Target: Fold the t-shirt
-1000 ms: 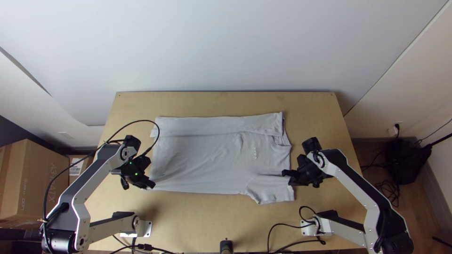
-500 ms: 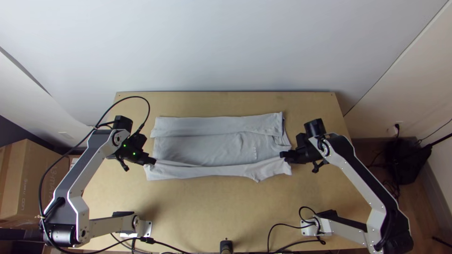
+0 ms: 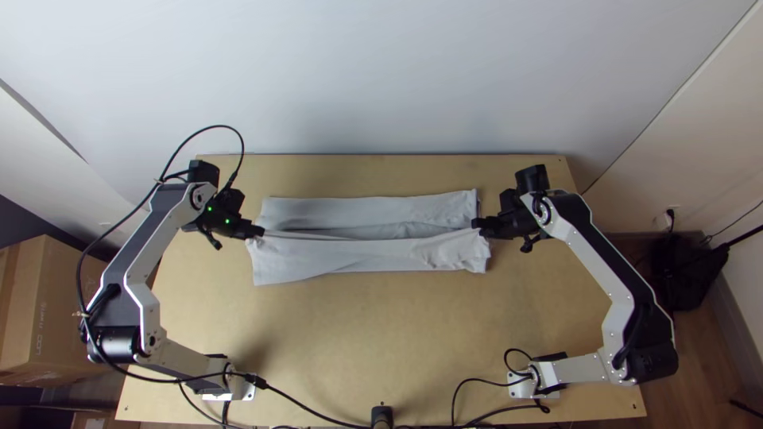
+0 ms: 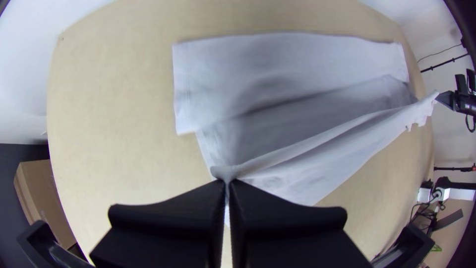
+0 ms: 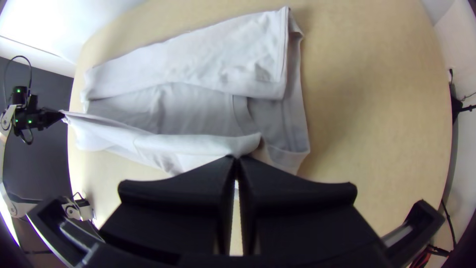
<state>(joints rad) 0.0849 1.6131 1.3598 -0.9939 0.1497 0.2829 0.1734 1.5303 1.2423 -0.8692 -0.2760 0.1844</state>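
Two ends of the long t-shirt (image 3: 350, 259) are pinched mid-frame, by the left gripper (image 3: 260, 231) and right gripper (image 3: 477, 223); its folded strip (image 3: 366, 211) lies just above (so up seems next).

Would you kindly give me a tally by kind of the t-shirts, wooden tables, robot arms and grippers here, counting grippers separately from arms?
T-shirt: 1
Wooden table: 1
Robot arms: 2 (left arm, right arm)
Grippers: 2 (left gripper, right gripper)
Total: 6
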